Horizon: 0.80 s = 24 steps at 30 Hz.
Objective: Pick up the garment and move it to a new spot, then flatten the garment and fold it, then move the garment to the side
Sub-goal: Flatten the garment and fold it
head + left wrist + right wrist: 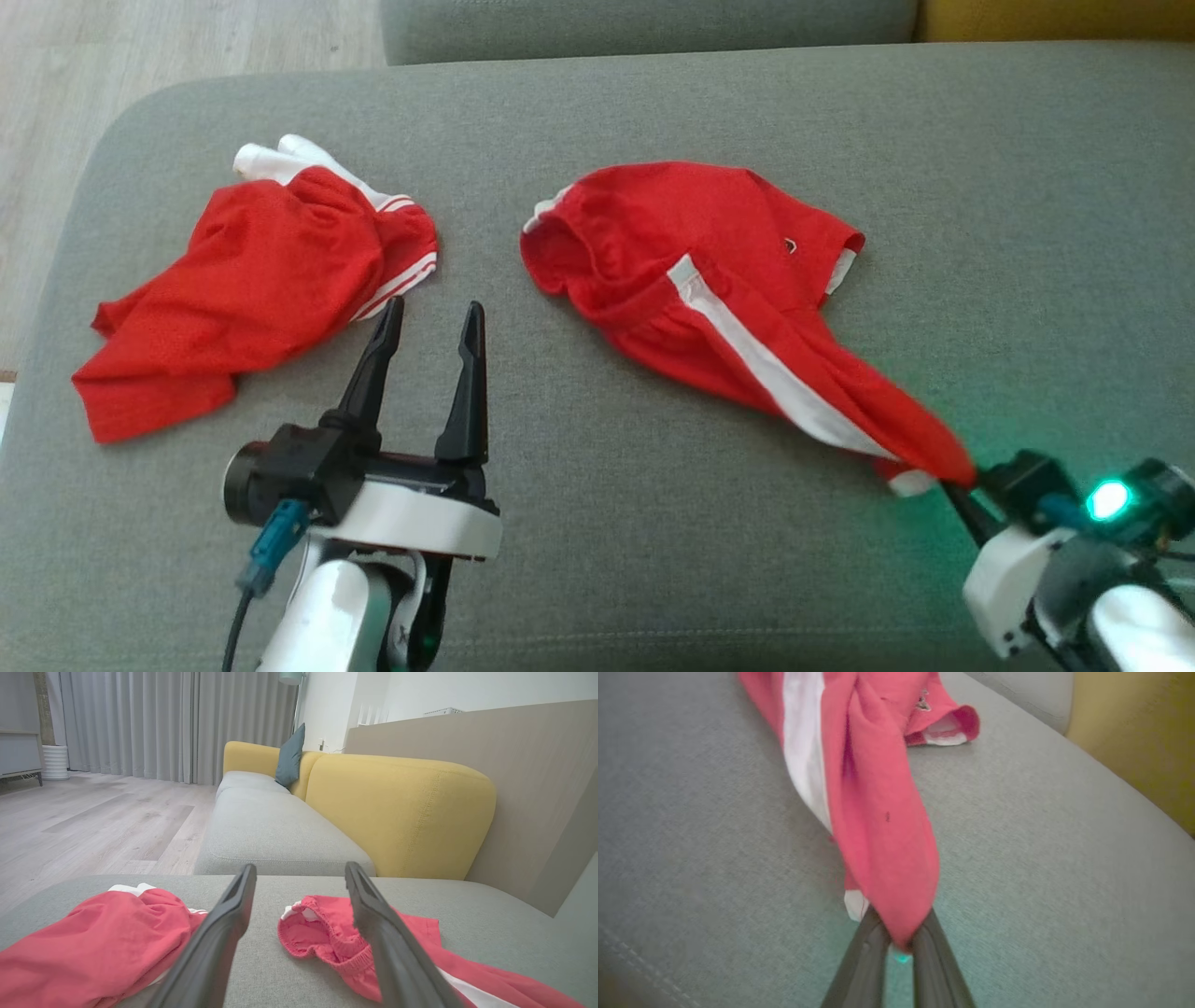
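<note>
The garment [709, 243] is a pair of red shorts with a white side stripe, lying crumpled on the grey sofa seat [653, 523] right of centre. One leg is stretched toward the lower right, where my right gripper [952, 481] is shut on its hem. In the right wrist view the red cloth [878, 812] runs up from the pinched fingertips of that gripper [899, 935]. My left gripper [434, 308] stands open with nothing between its fingers, left of the garment's waistband [322, 938]; its fingers frame the left gripper [301, 868] view.
A second red garment [252, 289] with white trim lies crumpled at the left of the seat, close to the left gripper's fingertips. The seat's rounded left edge drops to wooden floor [56, 93]. A yellow backrest [397, 812] stands beyond.
</note>
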Tool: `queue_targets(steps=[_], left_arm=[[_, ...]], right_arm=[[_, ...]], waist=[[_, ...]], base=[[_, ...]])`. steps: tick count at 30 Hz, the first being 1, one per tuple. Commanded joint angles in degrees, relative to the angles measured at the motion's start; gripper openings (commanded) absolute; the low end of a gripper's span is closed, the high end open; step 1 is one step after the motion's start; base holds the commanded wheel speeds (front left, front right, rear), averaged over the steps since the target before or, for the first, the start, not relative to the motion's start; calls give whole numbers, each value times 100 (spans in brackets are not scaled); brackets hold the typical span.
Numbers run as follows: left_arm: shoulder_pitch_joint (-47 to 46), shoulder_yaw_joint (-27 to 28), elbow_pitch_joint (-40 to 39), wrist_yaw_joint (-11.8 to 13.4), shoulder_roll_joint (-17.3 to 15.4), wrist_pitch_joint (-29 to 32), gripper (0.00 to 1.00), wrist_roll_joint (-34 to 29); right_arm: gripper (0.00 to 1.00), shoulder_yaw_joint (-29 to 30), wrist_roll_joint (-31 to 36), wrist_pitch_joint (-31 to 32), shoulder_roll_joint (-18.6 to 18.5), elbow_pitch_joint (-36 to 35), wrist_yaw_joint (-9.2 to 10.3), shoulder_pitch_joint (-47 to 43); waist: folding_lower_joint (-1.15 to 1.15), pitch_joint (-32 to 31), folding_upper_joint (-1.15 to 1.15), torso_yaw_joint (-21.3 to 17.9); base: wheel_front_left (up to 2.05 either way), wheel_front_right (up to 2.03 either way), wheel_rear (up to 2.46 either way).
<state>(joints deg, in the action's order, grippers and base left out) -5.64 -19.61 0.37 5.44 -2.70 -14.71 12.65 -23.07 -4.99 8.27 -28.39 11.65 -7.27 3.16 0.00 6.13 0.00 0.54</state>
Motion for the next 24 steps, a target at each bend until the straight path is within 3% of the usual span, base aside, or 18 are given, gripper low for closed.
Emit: queue_targets(steps=[1,10,18,21,24], left_arm=[[-291,171,-157,-39,-18,-29,100,-42],[-282,168,-119,-46,-18,-29,100,-40],[-298,127,-100,-84,-18,-29,100,-50],[-296,71,-87,-109,-18,-29,100,-55],[-300,42,-68,-142,-18,-29,100,-70]], right_arm=[[100,129,-13,-19,-69,-153,-22,34],[100,1336,-294,-280,937,-636,-22,-85],[100,2624,-60,-1058,2212,-1067,-22,-41],[100,2946,151,-1434,2492,-1043,-22,16],[100,3015,188,-1603,2540,-1015,-22,55]], waist=[[0,-1,0,2],[0,-14,0,-34],[0,-50,0,-121],[0,-82,0,-152],[0,-91,0,-200]], base=[[0,0,0],[0,0,0],[0,0,0],[0,0,0],[0,0,0]])
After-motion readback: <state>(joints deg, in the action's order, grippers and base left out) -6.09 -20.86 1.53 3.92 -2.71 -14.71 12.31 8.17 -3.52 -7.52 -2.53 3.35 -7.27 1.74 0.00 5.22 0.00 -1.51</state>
